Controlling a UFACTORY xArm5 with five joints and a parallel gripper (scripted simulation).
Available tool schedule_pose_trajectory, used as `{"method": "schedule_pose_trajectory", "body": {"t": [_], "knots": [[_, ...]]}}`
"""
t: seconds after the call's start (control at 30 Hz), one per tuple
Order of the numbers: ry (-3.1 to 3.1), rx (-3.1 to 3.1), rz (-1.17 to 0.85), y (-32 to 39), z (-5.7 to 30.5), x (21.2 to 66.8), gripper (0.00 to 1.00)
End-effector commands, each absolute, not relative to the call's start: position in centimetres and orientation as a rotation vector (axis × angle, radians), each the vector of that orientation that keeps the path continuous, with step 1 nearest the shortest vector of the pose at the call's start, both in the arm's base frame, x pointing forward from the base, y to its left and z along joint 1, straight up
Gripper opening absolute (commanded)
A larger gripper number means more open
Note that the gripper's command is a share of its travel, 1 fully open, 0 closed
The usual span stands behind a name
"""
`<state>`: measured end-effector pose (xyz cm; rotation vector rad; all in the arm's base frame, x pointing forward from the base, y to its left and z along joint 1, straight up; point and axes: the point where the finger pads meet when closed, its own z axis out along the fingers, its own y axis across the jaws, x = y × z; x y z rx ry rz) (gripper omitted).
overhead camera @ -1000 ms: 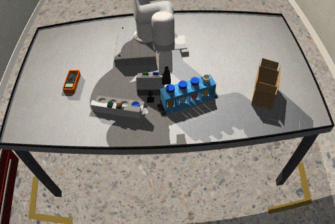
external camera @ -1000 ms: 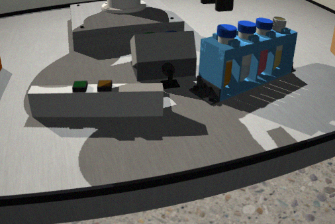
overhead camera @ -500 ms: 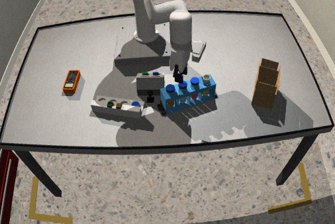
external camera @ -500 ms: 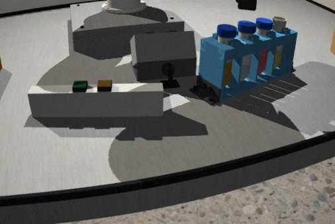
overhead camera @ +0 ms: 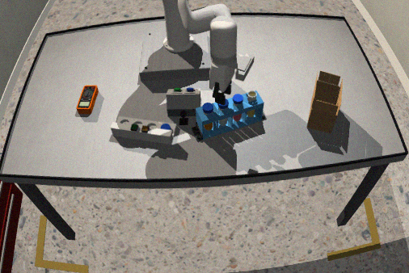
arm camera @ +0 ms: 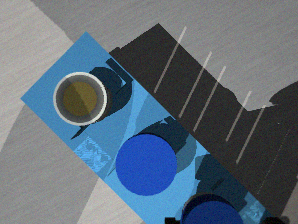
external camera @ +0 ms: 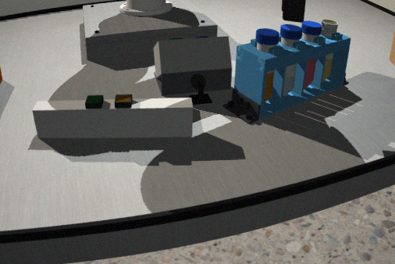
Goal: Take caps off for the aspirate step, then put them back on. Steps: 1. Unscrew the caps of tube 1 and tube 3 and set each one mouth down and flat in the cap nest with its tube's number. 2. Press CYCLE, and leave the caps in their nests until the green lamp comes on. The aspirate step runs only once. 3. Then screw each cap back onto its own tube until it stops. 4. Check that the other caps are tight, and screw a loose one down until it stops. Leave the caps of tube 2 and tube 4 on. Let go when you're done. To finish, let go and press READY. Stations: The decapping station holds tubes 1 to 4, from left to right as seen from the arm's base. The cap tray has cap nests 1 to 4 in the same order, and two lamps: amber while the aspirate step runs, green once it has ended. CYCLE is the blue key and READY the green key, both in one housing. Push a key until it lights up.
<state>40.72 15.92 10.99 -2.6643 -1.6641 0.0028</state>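
Observation:
The blue decapping station [overhead camera: 230,115] holds four tubes. The tube at its right end in the top view [overhead camera: 252,96] is open, without a cap; it also shows in the wrist view [arm camera: 79,98]. The other three tubes carry blue caps [external camera: 267,36] [external camera: 290,31] [external camera: 311,27]. One blue cap [overhead camera: 166,126] lies in the right end nest of the cap tray [overhead camera: 142,131]. My gripper [external camera: 293,13] [overhead camera: 223,103] hangs open and empty just above the rack, over the second cap from the left. The wrist view shows one cap [arm camera: 146,164] in the middle and another [arm camera: 210,212] at the bottom edge.
The grey key housing [overhead camera: 183,98] with green key [overhead camera: 176,90] and blue key [overhead camera: 190,89] stands left of the rack. Both tray lamps [external camera: 94,101] [external camera: 123,100] look dark. An orange multimeter [overhead camera: 87,98] lies far left and a cardboard box [overhead camera: 325,102] stands at the right.

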Motion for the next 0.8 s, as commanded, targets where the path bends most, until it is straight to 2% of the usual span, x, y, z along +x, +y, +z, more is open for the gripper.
{"method": "schedule_pose_trajectory", "body": {"t": [0.0, 0.77], "knots": [[-1.664, -2.665, -0.007, 16.0, 10.0, 40.9, 0.46], [-1.664, -2.665, -0.007, 16.0, 8.7, 40.9, 0.46]]}}
